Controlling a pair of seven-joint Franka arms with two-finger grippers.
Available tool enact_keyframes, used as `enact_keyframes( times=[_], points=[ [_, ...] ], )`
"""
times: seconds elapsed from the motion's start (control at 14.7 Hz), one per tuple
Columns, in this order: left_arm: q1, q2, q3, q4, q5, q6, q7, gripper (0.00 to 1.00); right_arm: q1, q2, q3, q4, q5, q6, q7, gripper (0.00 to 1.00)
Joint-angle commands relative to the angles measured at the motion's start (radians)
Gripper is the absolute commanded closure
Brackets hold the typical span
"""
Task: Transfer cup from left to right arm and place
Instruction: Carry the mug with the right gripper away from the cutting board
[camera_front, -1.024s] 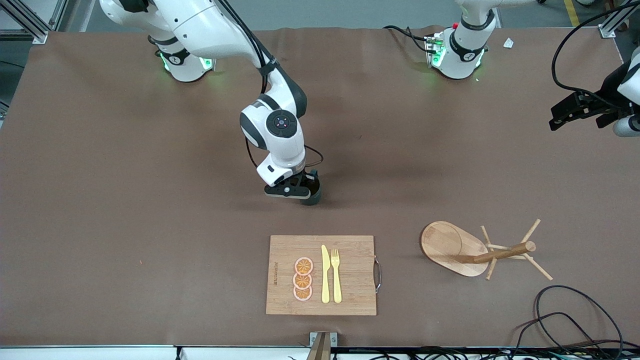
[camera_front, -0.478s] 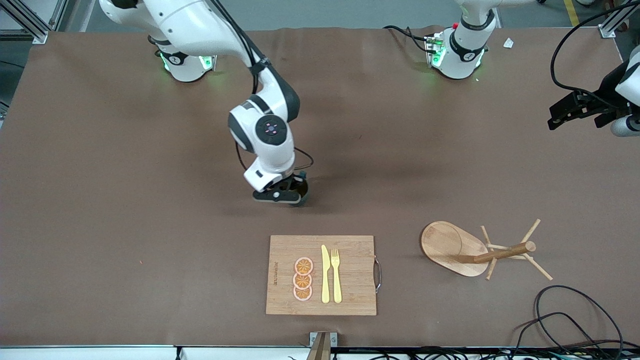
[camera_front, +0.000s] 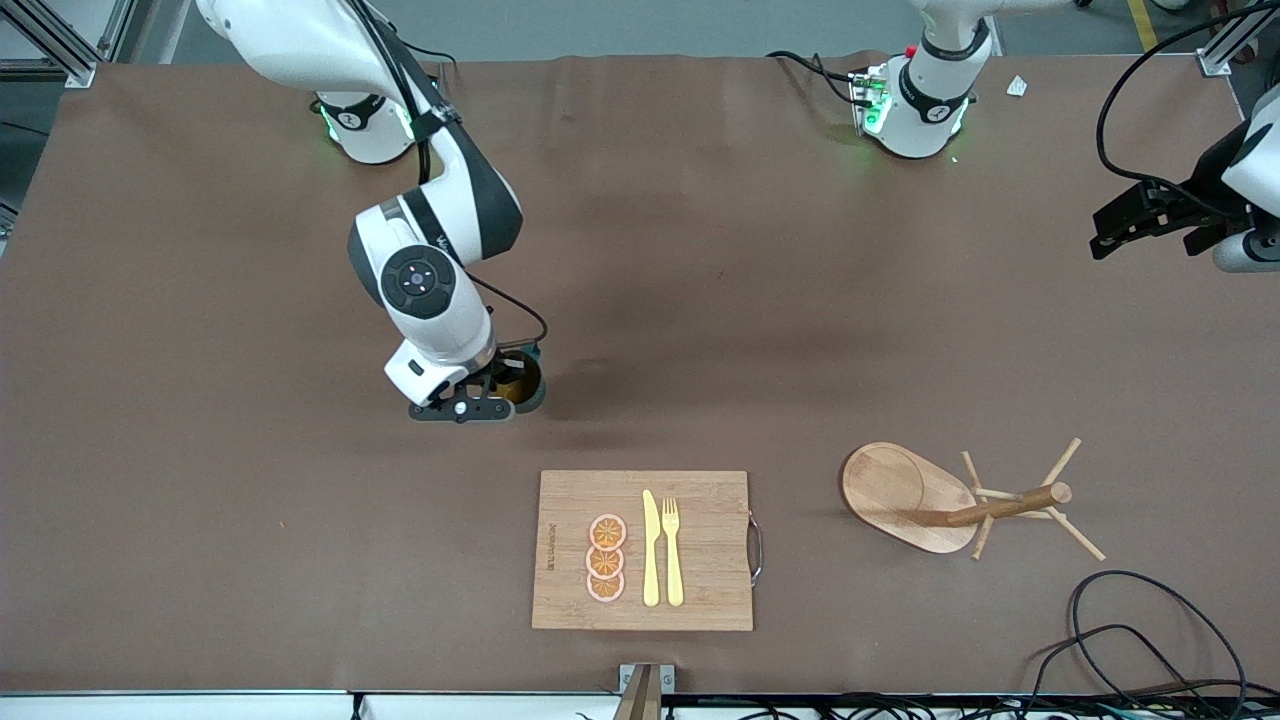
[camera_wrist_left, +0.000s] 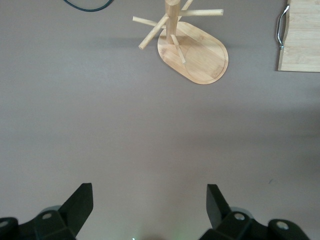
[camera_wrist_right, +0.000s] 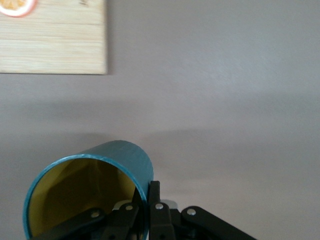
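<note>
Right gripper (camera_front: 497, 392) pinches rim of teal cup (camera_front: 522, 384), fingers pressed together on wall, cup airborne over bare table (camera_front: 200, 300), beyond cutting board (camera_front: 643, 550). Cup's mouth facing up. Left gripper (camera_front: 1140, 215) spread, empty, waiting at left arm's end.

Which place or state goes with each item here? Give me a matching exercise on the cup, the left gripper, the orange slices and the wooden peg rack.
Items:
1. cup
2. left gripper
3. orange slices
4. wooden peg rack

Places or states:
A. open, over the left arm's end of the table
B. lying on the cutting board beside the yellow knife
C. standing on the table beside the cutting board, toward the left arm's end
D. clamped at its rim by the right gripper

Pairs: 1-D, 2-A, 3-B, 4-C
</note>
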Motion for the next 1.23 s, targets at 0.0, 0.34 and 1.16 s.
enact_keyframes(
  times=[0.0,0.34,1.16],
  points=[
    [0.003,-0.017,-0.005,-0.011,-0.001,-0.011,0.016,0.0,-0.075,-0.127,0.011,-0.155,-0.001,0.024,0.01,1.0],
    [0.003,-0.018,-0.013,-0.016,0.022,-0.011,0.016,0.0,-0.194,-0.202,0.001,-0.256,-0.024,0.058,-0.122,1.0],
    [0.009,-0.023,-0.034,-0.022,0.025,-0.038,0.016,0.0,-0.529,-0.242,-0.001,-0.534,-0.139,0.429,-0.797,1.0]
  ],
)
